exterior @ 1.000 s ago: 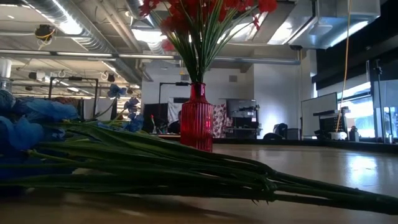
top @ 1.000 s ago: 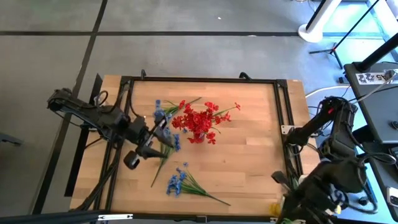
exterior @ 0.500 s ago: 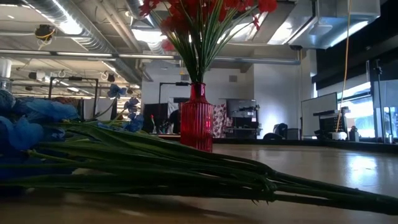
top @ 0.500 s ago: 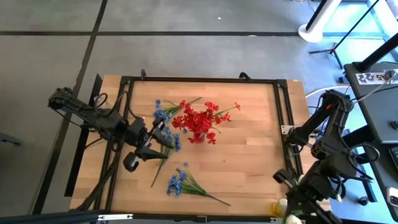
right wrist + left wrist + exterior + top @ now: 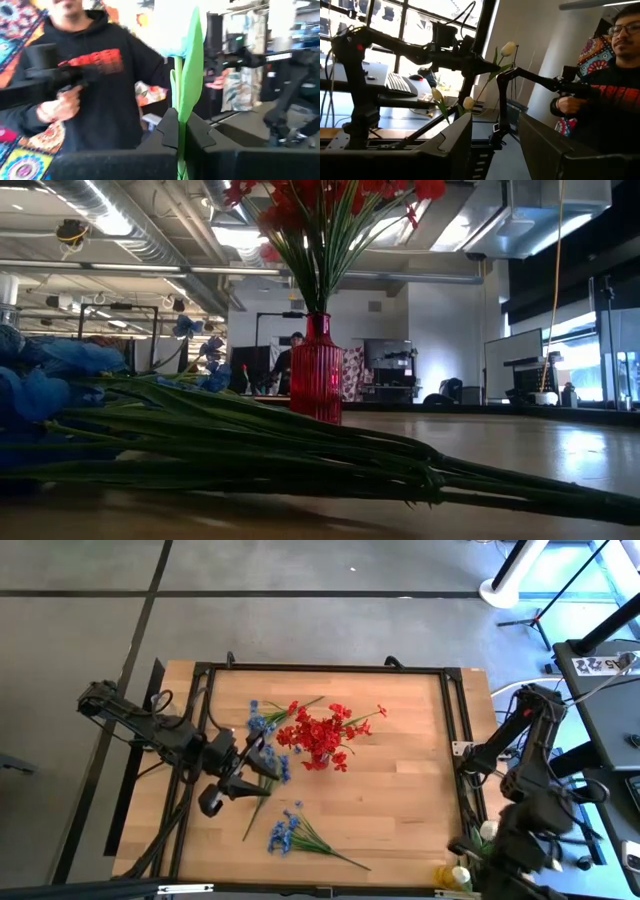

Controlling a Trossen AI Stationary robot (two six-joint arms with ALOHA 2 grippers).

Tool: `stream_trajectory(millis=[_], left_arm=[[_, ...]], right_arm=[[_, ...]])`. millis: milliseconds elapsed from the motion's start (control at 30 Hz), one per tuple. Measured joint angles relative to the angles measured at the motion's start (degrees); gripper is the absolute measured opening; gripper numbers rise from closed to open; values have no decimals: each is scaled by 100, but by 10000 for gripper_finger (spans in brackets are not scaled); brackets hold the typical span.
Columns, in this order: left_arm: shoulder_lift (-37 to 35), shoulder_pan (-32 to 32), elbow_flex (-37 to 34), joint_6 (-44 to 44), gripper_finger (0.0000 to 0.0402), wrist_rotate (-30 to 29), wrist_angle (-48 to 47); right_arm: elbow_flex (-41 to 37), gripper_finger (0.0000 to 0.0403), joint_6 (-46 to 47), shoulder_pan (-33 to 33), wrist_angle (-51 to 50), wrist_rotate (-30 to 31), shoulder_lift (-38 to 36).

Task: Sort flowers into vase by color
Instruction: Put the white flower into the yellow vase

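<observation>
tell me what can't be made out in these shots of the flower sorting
- Red vase: in the high view its red flowers cover it.
- Flower in the right gripper: its bloom is a washed-out blur in the right wrist view, so its colour is unclear.
- Left gripper: the high view does not settle whether it touches the blue flowers beside it.
- Blue sprig: the low view cuts off its blooms and stem ends.

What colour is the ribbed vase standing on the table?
Red. The vase shows best in the low view, holding red flowers.
</observation>
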Motion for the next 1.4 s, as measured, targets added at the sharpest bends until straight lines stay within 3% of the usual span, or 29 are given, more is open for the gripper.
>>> stream_trajectory(millis=[167, 333, 567, 867, 1400], left_arm=[[0, 0, 0, -149, 156, 0, -40], [-2, 0, 0, -300, 156, -14, -41], [0, 2, 0, -452, 156, -214, -59], [0, 6, 0, -582, 156, -330, -75], [0, 8, 0, -707, 156, -478, -121]], right_arm=[[-365, 3, 27, 355, 120, 428, 26], [-1083, 3, 164, 389, 1026, 964, 3], [-1882, 3, 148, 396, 1719, 845, -133], [-1939, 3, -289, 464, 1583, 849, -492], [-1937, 3, -148, 459, 1199, 554, -788]])
